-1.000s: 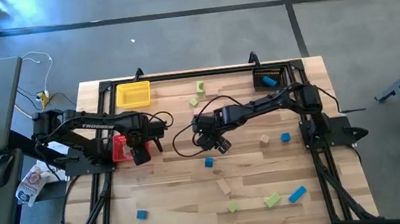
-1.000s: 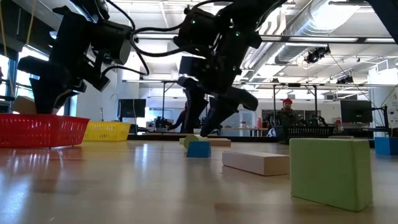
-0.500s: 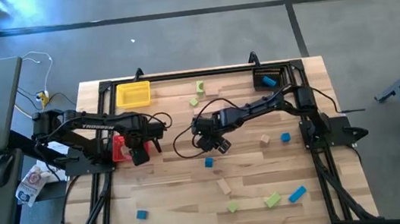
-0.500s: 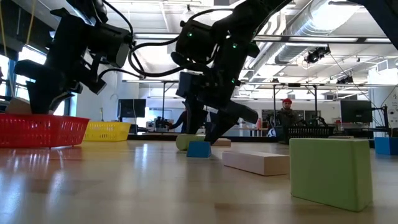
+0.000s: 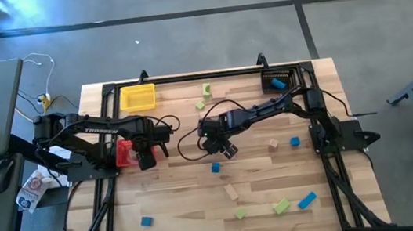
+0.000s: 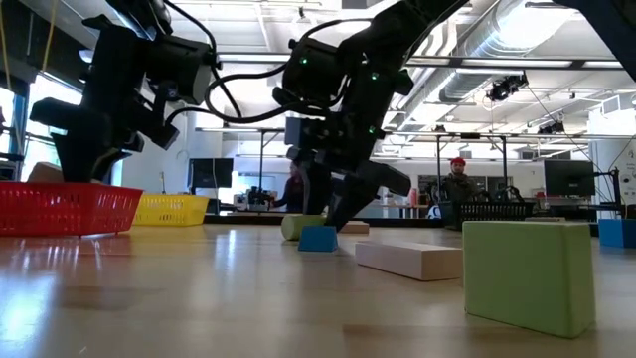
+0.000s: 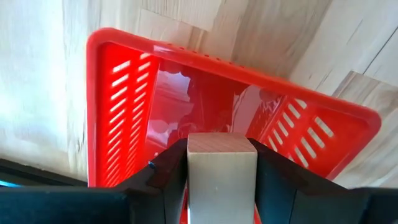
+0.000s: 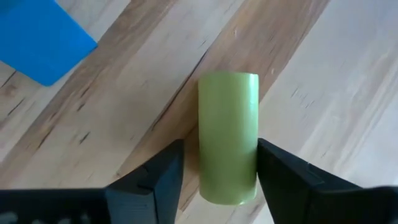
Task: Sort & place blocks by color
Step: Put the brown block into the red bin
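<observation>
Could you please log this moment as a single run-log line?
left gripper: shut on tan block, above red bin | right gripper: open around green cylinder on table

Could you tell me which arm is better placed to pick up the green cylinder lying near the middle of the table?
The right. Its pincer already straddles the green cylinder, open, one finger on each side. The left pincer is busy: shut on a tan block above the red bin.

Your right gripper [image 8: 214,180] straddles the light green wooden cylinder [image 8: 227,137]; bare tabletop flanks it, blue wooden block [image 8: 40,38] near.
</observation>
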`<action>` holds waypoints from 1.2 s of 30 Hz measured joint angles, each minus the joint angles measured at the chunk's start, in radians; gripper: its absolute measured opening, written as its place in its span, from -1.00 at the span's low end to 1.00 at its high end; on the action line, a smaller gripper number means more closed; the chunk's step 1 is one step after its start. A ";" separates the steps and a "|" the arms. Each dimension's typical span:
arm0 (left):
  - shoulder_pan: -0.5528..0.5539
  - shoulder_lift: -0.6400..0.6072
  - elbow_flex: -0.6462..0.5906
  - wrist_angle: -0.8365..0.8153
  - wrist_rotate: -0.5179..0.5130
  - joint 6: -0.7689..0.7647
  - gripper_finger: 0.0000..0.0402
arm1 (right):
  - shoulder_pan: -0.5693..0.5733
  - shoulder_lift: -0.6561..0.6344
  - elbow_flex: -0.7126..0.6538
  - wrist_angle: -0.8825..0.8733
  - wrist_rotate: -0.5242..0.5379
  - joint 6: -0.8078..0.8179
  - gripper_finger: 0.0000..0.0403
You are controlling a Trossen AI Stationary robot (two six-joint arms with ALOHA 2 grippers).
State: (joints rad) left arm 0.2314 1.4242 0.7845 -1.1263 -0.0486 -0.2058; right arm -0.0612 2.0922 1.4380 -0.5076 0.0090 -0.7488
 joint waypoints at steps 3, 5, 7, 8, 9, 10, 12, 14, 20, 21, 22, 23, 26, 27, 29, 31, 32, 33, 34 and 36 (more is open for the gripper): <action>0.000 0.000 0.000 0.000 0.000 0.000 -0.31 | 0.000 0.000 0.000 -0.001 0.000 0.016 -0.14; 0.000 0.000 0.000 0.005 -0.002 0.000 -0.31 | 0.000 0.000 0.000 -0.002 0.001 0.016 -0.15; 0.000 0.000 0.000 0.010 -0.008 0.000 -0.31 | 0.000 0.000 0.000 -0.002 0.001 0.016 -0.15; 0.000 0.000 0.000 0.014 -0.008 -0.001 -0.31 | 0.000 0.000 0.000 -0.004 0.001 0.016 -0.15; 0.000 0.000 0.000 0.021 -0.008 -0.008 -0.31 | 0.000 0.000 0.000 -0.005 0.001 0.016 -0.15; 0.000 0.000 0.000 0.028 -0.008 -0.020 -0.31 | 0.000 0.000 0.000 -0.007 0.002 0.016 -0.15; 0.000 0.000 0.000 0.036 -0.008 -0.047 -0.31 | 0.000 0.000 0.000 -0.008 0.002 0.016 -0.15; 0.000 0.000 0.000 0.034 -0.008 -0.048 -0.31 | 0.000 0.000 0.000 -0.009 0.002 0.016 -0.15; -0.005 0.000 0.000 0.034 -0.050 0.021 -0.31 | 0.000 0.000 0.000 -0.010 0.002 0.026 -0.15; -0.004 0.000 0.000 0.034 -0.052 0.031 -0.31 | 0.000 0.000 0.000 -0.010 0.002 0.034 -0.15; -0.004 0.000 0.000 0.033 -0.048 0.034 -0.31 | 0.000 0.000 0.000 -0.011 0.002 0.037 -0.15; -0.004 0.000 0.000 0.033 -0.042 0.034 -0.30 | 0.000 0.000 0.000 -0.011 0.002 0.042 -0.15; -0.005 0.000 0.000 0.032 -0.034 0.034 -0.25 | 0.000 0.000 0.000 -0.012 0.002 0.046 -0.15; -0.005 0.000 0.000 0.032 -0.032 0.034 -0.23 | 0.000 0.000 0.000 -0.012 0.002 0.046 -0.15; -0.004 0.000 0.000 0.032 -0.014 0.036 -0.16 | 0.000 0.000 0.000 -0.012 0.002 0.046 -0.15; -0.004 0.000 0.000 0.032 0.018 0.053 -0.10 | 0.000 0.000 0.000 -0.013 0.002 0.046 -0.15; -0.004 0.000 0.000 0.032 0.023 0.055 -0.06 | 0.000 0.000 0.000 -0.014 0.002 0.046 -0.15; -0.005 0.000 0.000 0.030 0.025 0.052 -0.04 | 0.000 0.000 0.001 -0.016 0.002 0.046 -0.15; -0.005 0.000 0.000 0.028 0.023 0.052 -0.01 | 0.000 0.000 0.001 -0.016 0.005 0.054 -0.15; -0.005 0.000 0.000 0.028 0.015 0.053 0.02 | 0.000 0.000 0.001 -0.017 0.011 0.073 -0.15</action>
State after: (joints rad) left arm 0.2268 1.4242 0.7849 -1.0983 -0.0336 -0.1528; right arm -0.0612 2.0926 1.4387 -0.5242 0.0202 -0.6756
